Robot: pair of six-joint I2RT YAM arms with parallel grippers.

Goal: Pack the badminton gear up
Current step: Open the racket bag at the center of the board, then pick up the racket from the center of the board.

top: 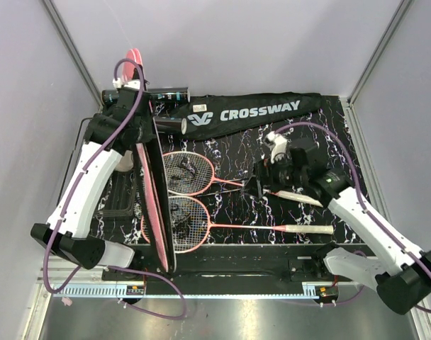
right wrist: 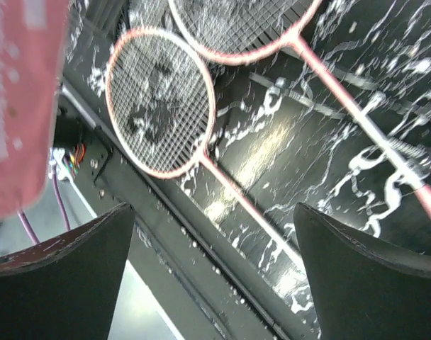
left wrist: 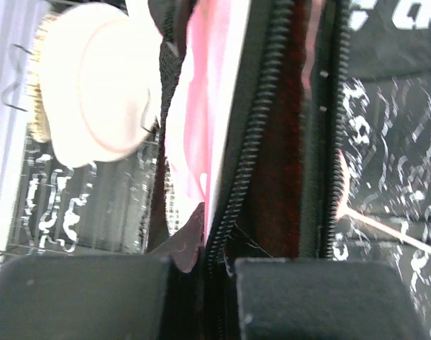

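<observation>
Badminton gear is spread over a black marbled table [top: 300,142]. At the far left, a black wire basket [top: 115,205] is mostly hidden behind the left arm. A cream round disc [left wrist: 95,85] shows among its wires, blurred in the wrist view. Just right of it, the left gripper [left wrist: 215,268] is pinched tight on the zipper edge of the pink racket case [top: 157,205]. The case stands on edge and runs from near to far, and its zipped mouth gapes on an inside too dark to read. Beside the case's far part lies a dark tube [top: 169,94] with an illegible label. Right of the case, two pink-framed rackets lie flat, the far racket [top: 189,172] and the near racket [top: 187,223]. The case crosses the near racket's head, and both handles point right. The black CROSSWAY bag [top: 258,112] stretches along the far edge. At the right, the right gripper [right wrist: 214,212] hovers with fingers spread wide, gripping nothing and covering part of the far racket's shaft and handle.
</observation>
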